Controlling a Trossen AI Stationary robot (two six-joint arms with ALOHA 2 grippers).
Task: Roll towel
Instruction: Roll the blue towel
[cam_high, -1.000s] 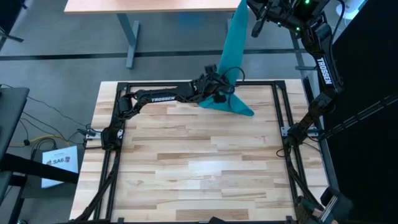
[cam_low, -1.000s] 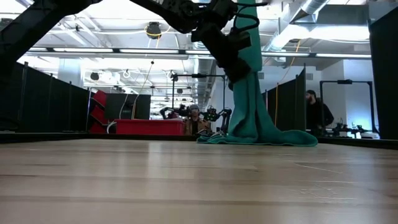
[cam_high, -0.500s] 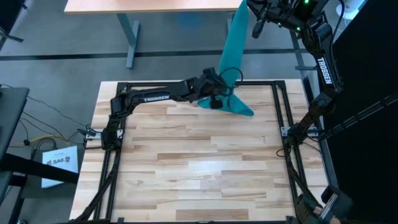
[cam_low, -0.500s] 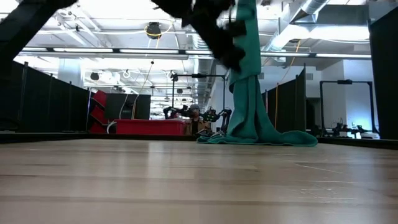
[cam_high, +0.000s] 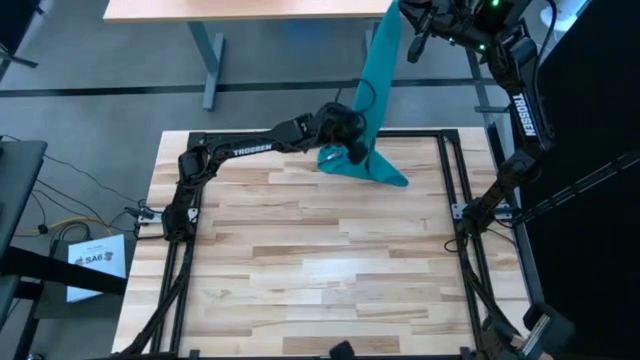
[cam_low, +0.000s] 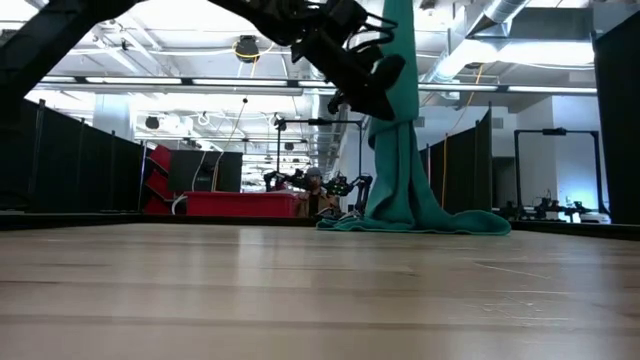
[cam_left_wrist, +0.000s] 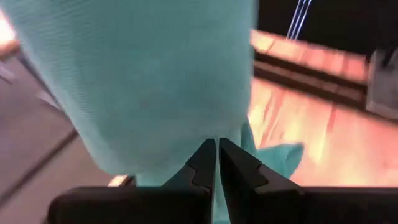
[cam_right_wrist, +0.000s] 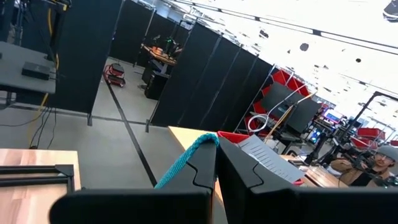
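Note:
The teal towel (cam_high: 380, 60) hangs as a long strip from my right gripper (cam_high: 398, 15), held high beyond the table's far edge. Its lower end (cam_high: 365, 165) lies bunched on the wood near the far edge, and the low view shows that bunch as a heap (cam_low: 430, 222). My left gripper (cam_high: 355, 148) reaches in from the left and is shut at the hanging strip's lower part (cam_low: 395, 110), above the heap. My right gripper (cam_right_wrist: 216, 149) is shut, and a teal edge comes out between its fingers. My left gripper (cam_left_wrist: 217, 144) meets the hanging towel about where the strip narrows (cam_left_wrist: 208, 134), coming slanting down from the table's left. Its fingertips stand together with teal cloth in the slit. I cannot tell whether it holds one layer or several. My right gripper pinches the towel's upper end (cam_right_wrist: 186, 163) between its two fingers, which point about level. The cloth hangs straight down below the fingers, and its lower end rests on the table.
Black frame rails (cam_high: 300, 135) run around the wooden tabletop (cam_high: 320, 270). Another table (cam_high: 250, 8) stands beyond the far edge. Dark partitions, red equipment (cam_low: 240, 203) and a person (cam_right_wrist: 379, 163) are in the room behind.
My left gripper has rolled about its own axis and stayed at about the same height along the hanging towel, shifting slightly toward the near edge. The towel still hangs from my right gripper, and its lower end lies where it lay on the table.

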